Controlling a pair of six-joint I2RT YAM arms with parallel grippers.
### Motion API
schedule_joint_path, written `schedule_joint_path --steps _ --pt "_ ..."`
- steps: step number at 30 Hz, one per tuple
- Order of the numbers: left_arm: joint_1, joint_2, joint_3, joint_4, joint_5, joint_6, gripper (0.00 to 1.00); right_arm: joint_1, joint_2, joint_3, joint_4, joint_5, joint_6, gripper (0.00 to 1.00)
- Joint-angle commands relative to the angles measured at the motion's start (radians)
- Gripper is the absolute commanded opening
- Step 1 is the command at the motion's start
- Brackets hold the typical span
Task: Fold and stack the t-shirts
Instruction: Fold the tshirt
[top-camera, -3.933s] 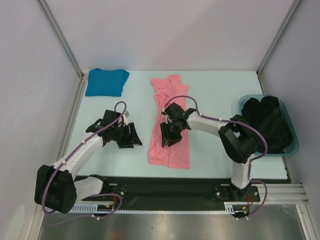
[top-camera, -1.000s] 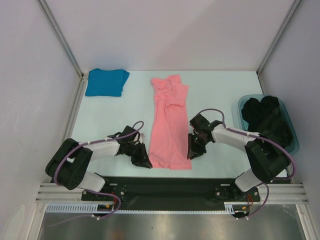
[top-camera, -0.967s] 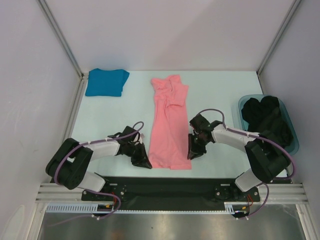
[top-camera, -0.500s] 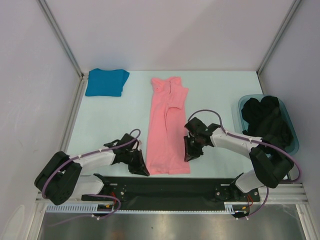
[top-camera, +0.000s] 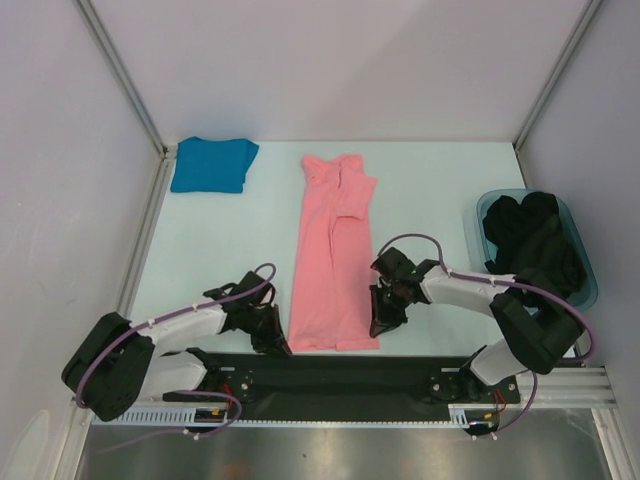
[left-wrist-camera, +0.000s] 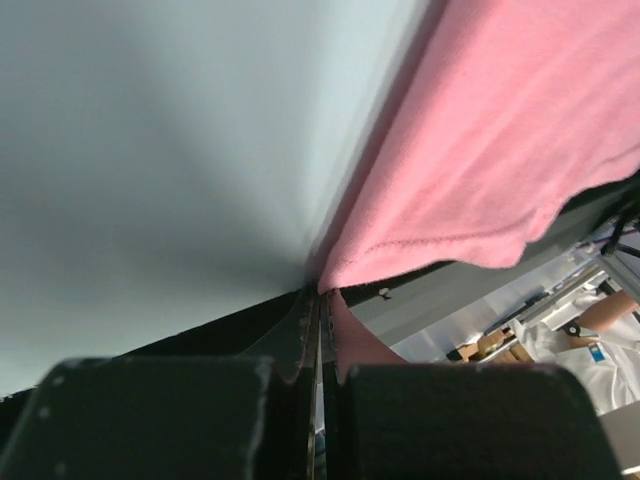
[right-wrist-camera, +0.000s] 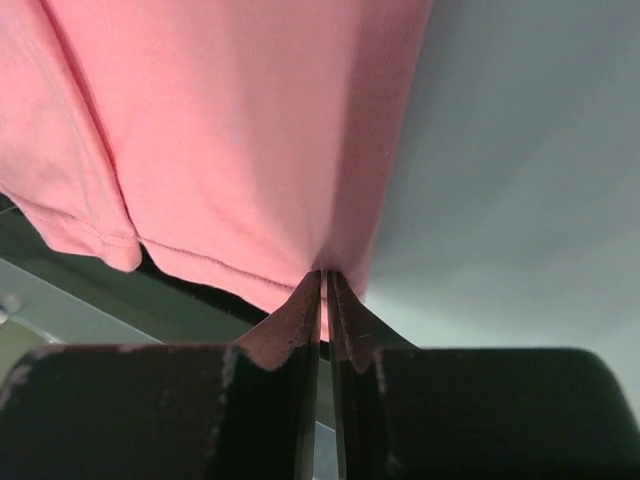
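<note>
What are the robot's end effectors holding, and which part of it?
The pink t-shirt. The left end effector pinches its bottom hem at the near-left corner, the right end effector at the near-right corner.

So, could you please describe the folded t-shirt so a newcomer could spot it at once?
Look at the pale table and go to its far left corner, beside the frame post. There lies the blue t-shirt, folded into a compact rectangle. The pink t-shirt lies long down the middle, and the tub on the right holds dark clothes.
</note>
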Motion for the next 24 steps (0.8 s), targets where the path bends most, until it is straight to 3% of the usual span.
schedule_joint_path --steps 1,13,15,16,17,20,24 --pt "-0.007 0.025 -0.033 -0.061 -0.096 0.010 0.00 0.015 0.006 -0.065 0.043 -0.014 0.018 0.12" --pt "-0.082 -0.029 -0.093 0.009 -0.047 -0.047 0.00 0.032 -0.045 -0.118 0.040 -0.017 0.049 0.12" --pt "-0.092 -0.078 -0.093 -0.017 -0.061 -0.054 0.04 0.035 -0.048 -0.116 0.032 -0.022 0.048 0.11" --pt "-0.095 -0.098 -0.081 -0.055 -0.085 -0.058 0.13 0.036 -0.058 -0.102 0.026 -0.014 0.041 0.11" --pt "-0.099 -0.122 -0.069 -0.081 -0.104 -0.055 0.32 0.035 -0.068 -0.090 0.015 -0.002 0.035 0.11" --pt "-0.102 -0.254 0.045 -0.236 -0.242 -0.038 0.59 0.021 -0.097 0.005 -0.047 0.073 -0.012 0.11" --pt "-0.100 -0.343 0.322 -0.321 -0.455 0.077 0.76 -0.069 -0.086 0.161 -0.066 0.128 -0.077 0.15"
